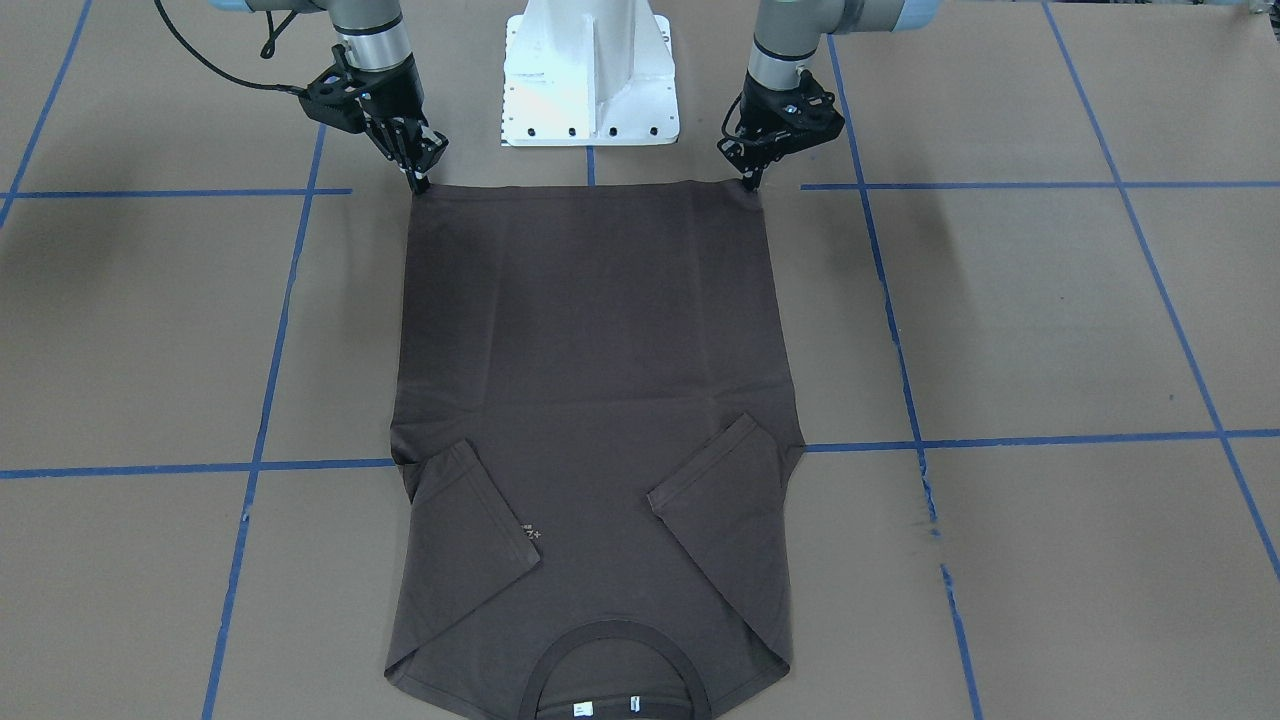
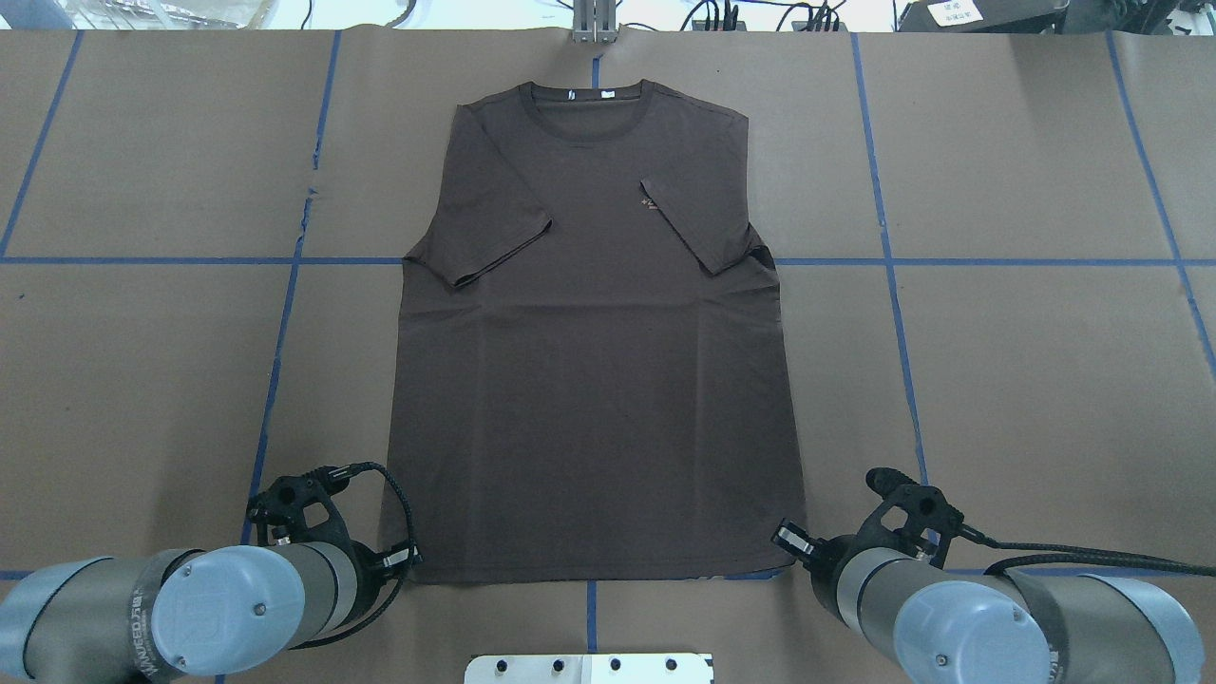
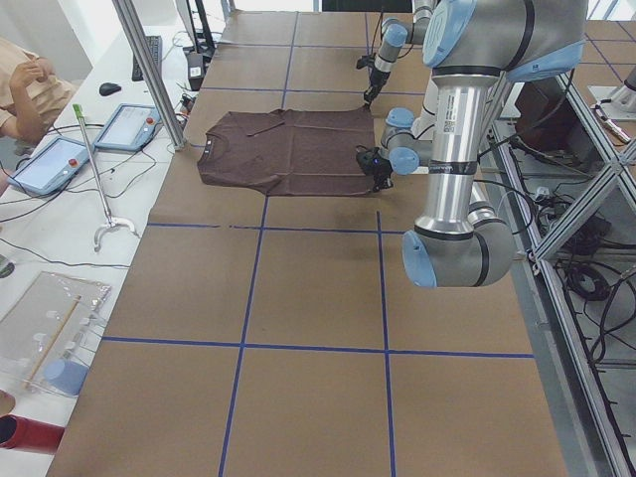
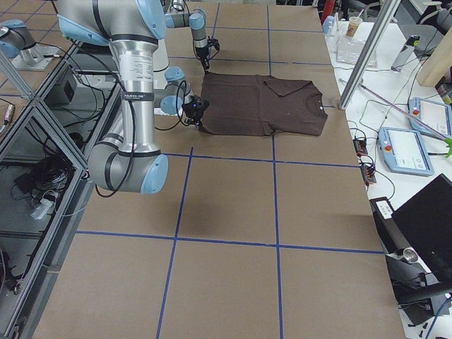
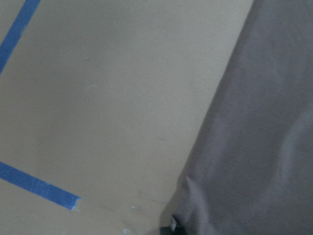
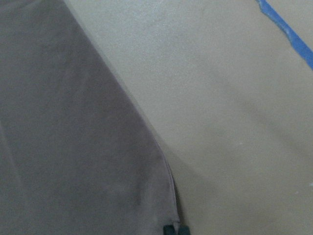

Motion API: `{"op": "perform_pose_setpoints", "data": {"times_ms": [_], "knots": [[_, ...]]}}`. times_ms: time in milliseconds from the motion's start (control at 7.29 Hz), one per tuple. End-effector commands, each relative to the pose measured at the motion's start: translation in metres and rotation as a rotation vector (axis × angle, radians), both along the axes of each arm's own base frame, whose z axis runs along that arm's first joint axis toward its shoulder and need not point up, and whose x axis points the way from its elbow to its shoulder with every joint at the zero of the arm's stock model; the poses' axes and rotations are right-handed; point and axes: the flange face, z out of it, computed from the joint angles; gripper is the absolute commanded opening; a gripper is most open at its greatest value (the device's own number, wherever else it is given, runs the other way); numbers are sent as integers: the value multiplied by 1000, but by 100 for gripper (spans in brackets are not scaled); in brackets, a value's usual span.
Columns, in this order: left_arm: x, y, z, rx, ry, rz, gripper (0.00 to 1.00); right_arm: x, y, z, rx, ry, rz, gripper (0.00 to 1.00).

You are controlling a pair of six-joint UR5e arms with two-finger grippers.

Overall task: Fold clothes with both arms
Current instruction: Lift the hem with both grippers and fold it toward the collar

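Note:
The dark brown T-shirt lies flat on the brown table, both sleeves folded inward, collar at the far side from me. It also shows in the overhead view. My left gripper is down at one hem corner, fingertips pinched together on the cloth; in the overhead view it is at the near left corner. My right gripper is pinched on the other hem corner. The wrist views show the shirt edge running to the fingertips.
The white bolted pedestal stands between the arms just behind the hem. Blue tape lines grid the table. A metal post, tablets and a person sit beyond the table's far edge.

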Motion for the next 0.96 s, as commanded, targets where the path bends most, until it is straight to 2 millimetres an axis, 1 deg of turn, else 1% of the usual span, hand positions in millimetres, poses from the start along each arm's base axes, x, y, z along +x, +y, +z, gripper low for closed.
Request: {"op": "perform_pose_setpoints", "data": {"times_ms": [0, 137, 274, 412, 549, 686, 823], "knots": [[-29, 5, -39, -16, 93, 11, 0, 46, 7, -11, -4, -24, -12, 0], [-52, 15, -64, -36, 111, 10, 0, 60, 19, -11, -10, -21, -37, 0], [-89, 24, -96, -57, 125, 42, 0, 79, 21, -26, -20, -52, -49, 0], [-121, 27, -118, -71, 152, 50, 0, 103, 6, -46, -20, -96, -16, 0], [-118, 21, -123, -57, 160, 48, 0, 107, -15, -55, -49, -128, 4, 0], [-108, -22, -132, 16, 158, -12, 0, 100, -53, -63, -49, -148, 27, 0], [-89, -86, -147, 110, 128, -62, 0, 86, -99, -73, -14, -121, 32, 0]]}}
